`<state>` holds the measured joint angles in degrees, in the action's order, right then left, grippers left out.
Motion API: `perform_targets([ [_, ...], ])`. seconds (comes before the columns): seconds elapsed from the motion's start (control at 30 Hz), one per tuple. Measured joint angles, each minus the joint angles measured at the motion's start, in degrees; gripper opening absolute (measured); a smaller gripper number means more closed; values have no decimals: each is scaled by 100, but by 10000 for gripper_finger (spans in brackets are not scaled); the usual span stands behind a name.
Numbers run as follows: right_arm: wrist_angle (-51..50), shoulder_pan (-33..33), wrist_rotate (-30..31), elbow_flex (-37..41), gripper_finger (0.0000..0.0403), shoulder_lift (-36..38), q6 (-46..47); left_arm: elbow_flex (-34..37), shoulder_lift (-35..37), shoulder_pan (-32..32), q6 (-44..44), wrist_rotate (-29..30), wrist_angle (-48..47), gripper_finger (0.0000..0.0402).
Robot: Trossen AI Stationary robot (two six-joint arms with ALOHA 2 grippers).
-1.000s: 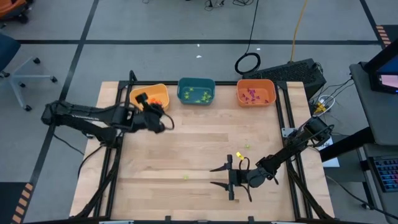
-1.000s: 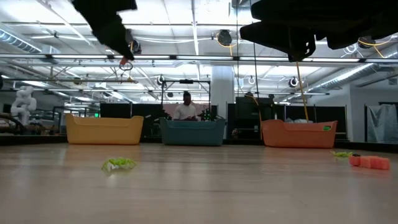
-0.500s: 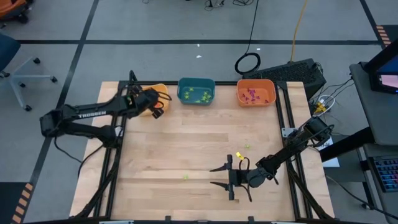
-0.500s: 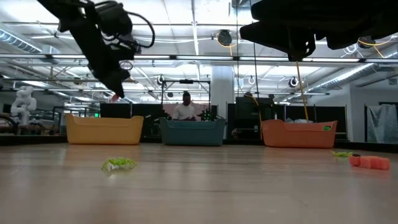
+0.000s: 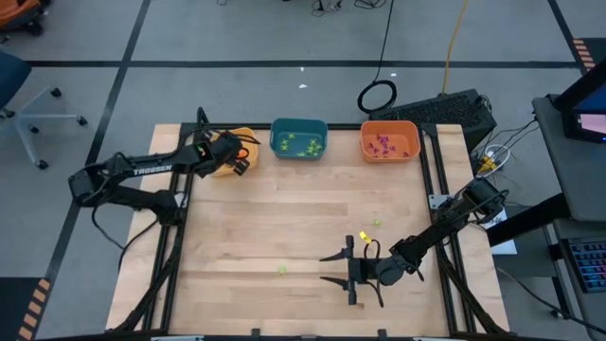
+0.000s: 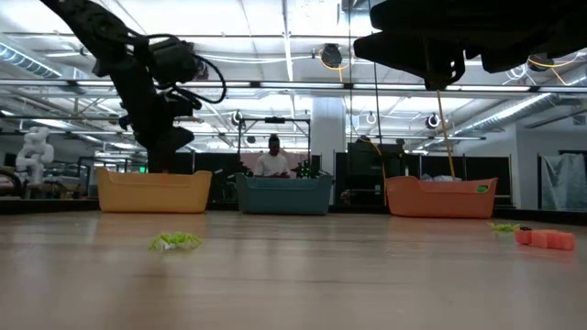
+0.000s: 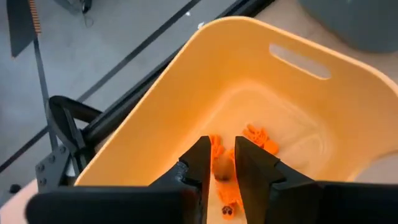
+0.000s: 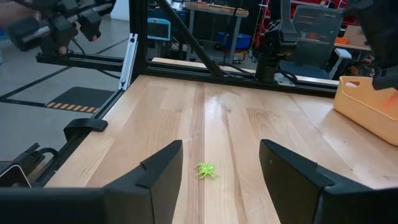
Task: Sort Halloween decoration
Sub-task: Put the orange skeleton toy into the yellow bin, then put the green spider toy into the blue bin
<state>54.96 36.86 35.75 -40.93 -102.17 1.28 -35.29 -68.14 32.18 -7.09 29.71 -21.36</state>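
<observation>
My left gripper (image 7: 219, 158) slants down into the yellow bin (image 7: 292, 106), at the table's far left (image 5: 244, 135). Its fingers stand a little apart, and an orange trinket (image 7: 217, 167) shows in the gap, with more orange trinkets (image 7: 258, 137) on the bin floor. My right gripper (image 5: 333, 269) stands open and level near the front edge. It faces a light-green spider trinket (image 8: 205, 170) that lies on the wood (image 5: 281, 270). An orange trinket (image 5: 363, 237) and a green one (image 5: 376, 224) lie just beyond it. My left gripper has the orange trinket (image 7: 217, 167) in the gap between its fingertips, over the inside of the yellow bin. The fingers come from above, slanting down. I cannot tell whether either finger touches the trinket.
A teal bin (image 5: 299, 139) with green trinkets and an orange bin (image 5: 389, 141) with purple ones stand along the far edge beside the yellow one. The wood between the bins and my right gripper is mostly bare. Black frame rails run along both table sides.
My left gripper has swung toward the table's far left corner and gone down, from over the wood beside the yellow bin to inside the bin's rim, tipping and rolling as it went. My right gripper has kept still.
</observation>
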Motion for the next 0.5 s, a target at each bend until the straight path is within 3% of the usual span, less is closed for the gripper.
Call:
perform_targets([
  [0.3, -2, 0, 0, 0, 199, 0, -4, -2, -467, 9, -9, 7, 131, 75],
  [0.5, -4, -2, -1, 0, 199, 0, -45, -17, -109, -234, -6, -58, 70, 75],
])
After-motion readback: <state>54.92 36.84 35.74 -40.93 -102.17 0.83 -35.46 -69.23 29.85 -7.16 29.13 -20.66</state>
